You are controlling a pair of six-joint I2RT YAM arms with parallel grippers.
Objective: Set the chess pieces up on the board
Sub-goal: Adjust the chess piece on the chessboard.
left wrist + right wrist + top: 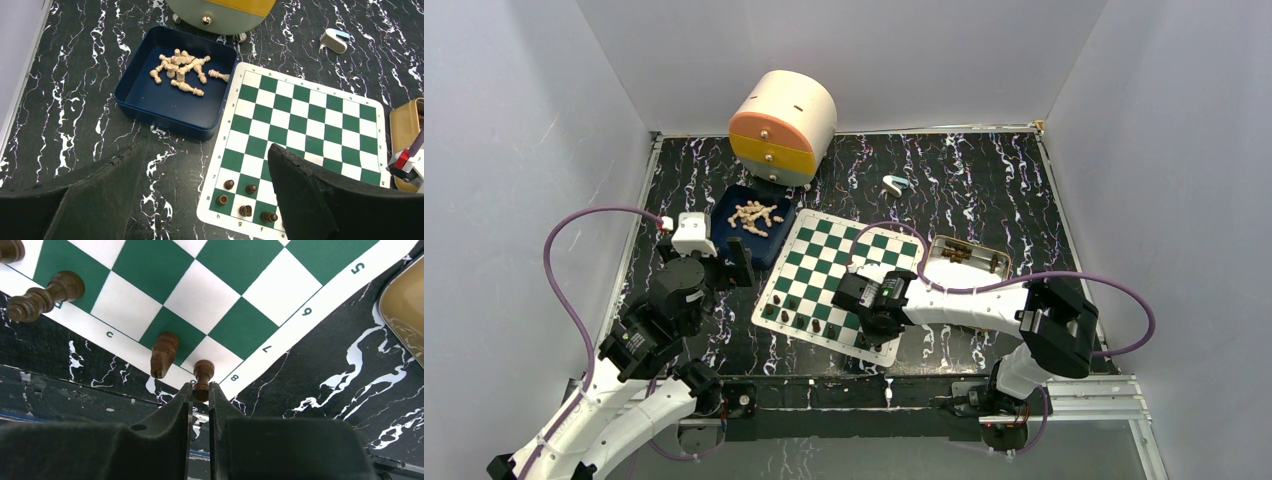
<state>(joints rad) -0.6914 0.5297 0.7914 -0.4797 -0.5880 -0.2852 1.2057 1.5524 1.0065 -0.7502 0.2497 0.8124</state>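
— Brown chess piece (204, 369)?
— Bottom centre, on a corner square of the board (240, 270); the right gripper (200, 390) pinches its top.
— The left gripper (202, 150)?
— Spread wide (holding nothing), lower frame.

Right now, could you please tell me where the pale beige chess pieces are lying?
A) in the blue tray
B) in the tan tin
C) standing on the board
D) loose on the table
A: the pale beige chess pieces lie heaped inside the blue tray, beside the board, which carries only dark pieces.
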